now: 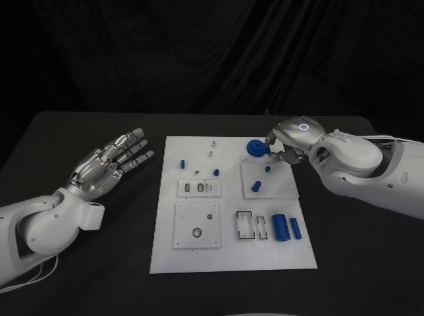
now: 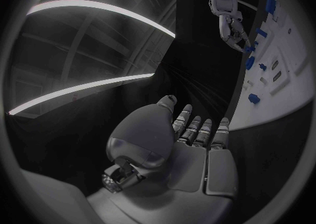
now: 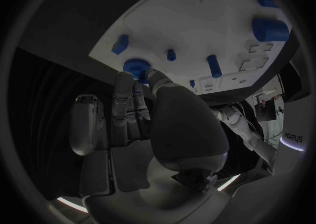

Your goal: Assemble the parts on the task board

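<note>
The white task board lies in the middle of the table. At its far right corner my right hand pinches a small blue piece beside a blue toothed wheel; in the right wrist view the fingertips close on the piece over the board. I cannot tell if the piece touches the board. A blue peg stands in a square block. Two blue cylinders lie near the right edge. A small blue piece stands at the left. My left hand hovers left of the board, fingers spread and holding nothing.
Square white blocks with slots and holes sit on the board's near half. Black table surrounds the board on all sides. The left wrist view shows my left palm with the board and my right hand beyond it.
</note>
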